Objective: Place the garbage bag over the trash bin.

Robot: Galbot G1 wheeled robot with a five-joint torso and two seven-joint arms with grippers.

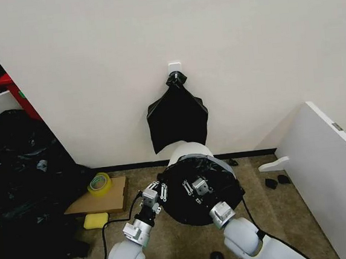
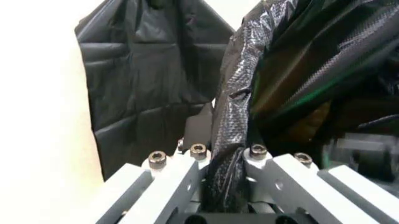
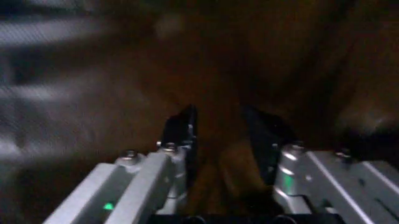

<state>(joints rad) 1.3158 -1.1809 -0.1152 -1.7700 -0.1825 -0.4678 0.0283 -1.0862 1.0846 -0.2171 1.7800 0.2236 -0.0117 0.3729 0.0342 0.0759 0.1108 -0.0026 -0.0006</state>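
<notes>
The left gripper (image 1: 157,190) sits at the left edge of the bin's mouth, and its two fingers (image 2: 187,179) are pinched tight on a fold of the black garbage bag (image 1: 198,191). In the left wrist view, the crinkly black plastic (image 2: 227,154) runs down between the metal fingers. The right gripper (image 1: 197,187) reaches into the middle of the bag, over the bin's mouth. In the right wrist view its dark fingertips (image 3: 187,128) stand a little apart, with dark bag film around them, and I cannot tell if they hold any of it. The bag is spread over the top of the trash bin (image 1: 187,149), so just a bit of the bin's off-white wall shows behind the black plastic. The bin stands on the brown floor, close to the white wall (image 1: 152,34). Above it, another black bag hangs from a small white hook (image 1: 174,66) on the wall. To the left on the floor lie a roll of yellow tape (image 1: 99,183) on a flat piece of cardboard (image 1: 106,199) and a yellow sponge (image 1: 96,220) just beside it.
</notes>
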